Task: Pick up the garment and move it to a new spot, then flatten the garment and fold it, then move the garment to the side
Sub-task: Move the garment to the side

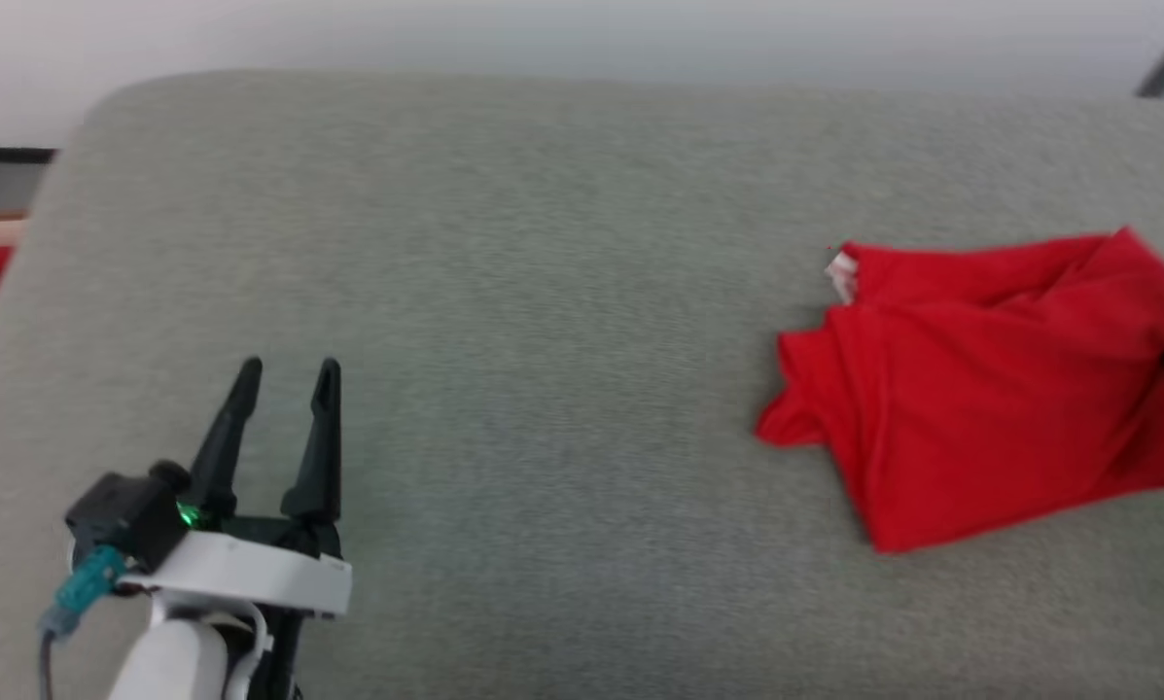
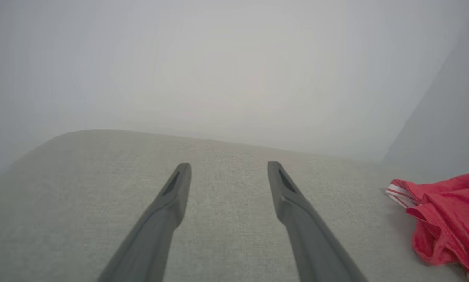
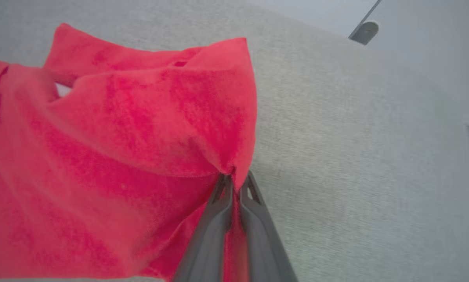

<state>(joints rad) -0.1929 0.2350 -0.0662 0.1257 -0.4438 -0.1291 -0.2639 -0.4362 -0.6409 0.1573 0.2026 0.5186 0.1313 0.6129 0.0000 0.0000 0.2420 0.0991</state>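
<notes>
Red garment [image 3: 113,149] fast in right end effector [image 3: 235,181]; left end effector [image 1: 290,369] wide, empty.

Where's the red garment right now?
In the head view the garment sits bunched on the grey surface's right side, its edge pinched by the right pincer, apart from the left pincer.

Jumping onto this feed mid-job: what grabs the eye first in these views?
The red garment stands out most, bunched in a loose fold at the right of the grey cushioned surface. The right gripper is pinched shut on the garment's edge, drawing the cloth to a point. The left gripper is open at the lower left of the head view, over bare grey fabric and well apart from the garment.
</notes>
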